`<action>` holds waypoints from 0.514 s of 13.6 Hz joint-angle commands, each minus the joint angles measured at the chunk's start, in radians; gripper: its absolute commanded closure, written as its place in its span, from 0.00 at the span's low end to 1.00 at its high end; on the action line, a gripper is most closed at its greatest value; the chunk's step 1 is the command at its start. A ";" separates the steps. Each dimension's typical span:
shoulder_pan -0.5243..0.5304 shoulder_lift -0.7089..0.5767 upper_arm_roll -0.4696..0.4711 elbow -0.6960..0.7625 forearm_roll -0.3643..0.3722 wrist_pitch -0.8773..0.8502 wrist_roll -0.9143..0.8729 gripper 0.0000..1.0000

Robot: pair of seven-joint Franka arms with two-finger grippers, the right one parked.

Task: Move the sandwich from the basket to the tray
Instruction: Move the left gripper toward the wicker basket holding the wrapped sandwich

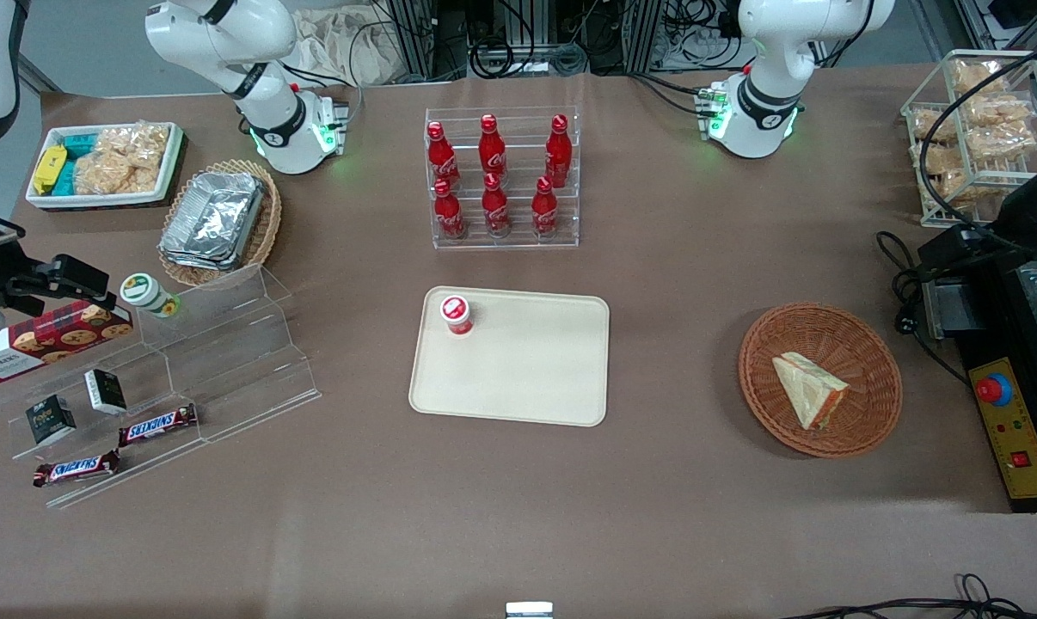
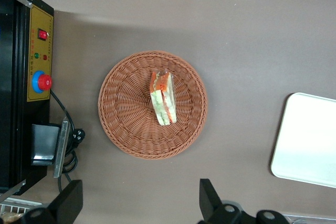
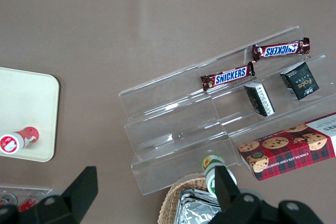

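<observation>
The sandwich [image 1: 809,389] [image 2: 162,98], a pale wedge with an orange-red filling edge, lies alone in the round reddish-brown wicker basket [image 1: 759,344] [image 2: 121,103]. Toward the middle of the table sits the cream tray [image 1: 518,378] [image 2: 307,140], with a small red-capped bottle [image 1: 456,315] standing on one corner. My gripper [image 2: 139,184] hangs high over bare tablecloth, a little farther from the front camera than the basket. It is open wide with nothing between its fingers, and well clear of the sandwich.
A black and yellow control box [image 1: 1009,430] [image 2: 39,61] with a red button and its cables lie beside the basket at the working arm's end. A rack of red cola bottles [image 1: 501,176] stands farther back than the tray. A wire rack of snack bags [image 1: 974,129] stands at the table corner.
</observation>
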 commanded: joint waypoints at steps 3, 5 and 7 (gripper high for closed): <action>0.000 0.020 0.030 0.030 -0.019 -0.048 0.008 0.00; 0.005 0.021 0.031 0.026 -0.023 -0.049 0.004 0.00; 0.009 0.051 0.031 0.023 -0.028 -0.046 0.003 0.00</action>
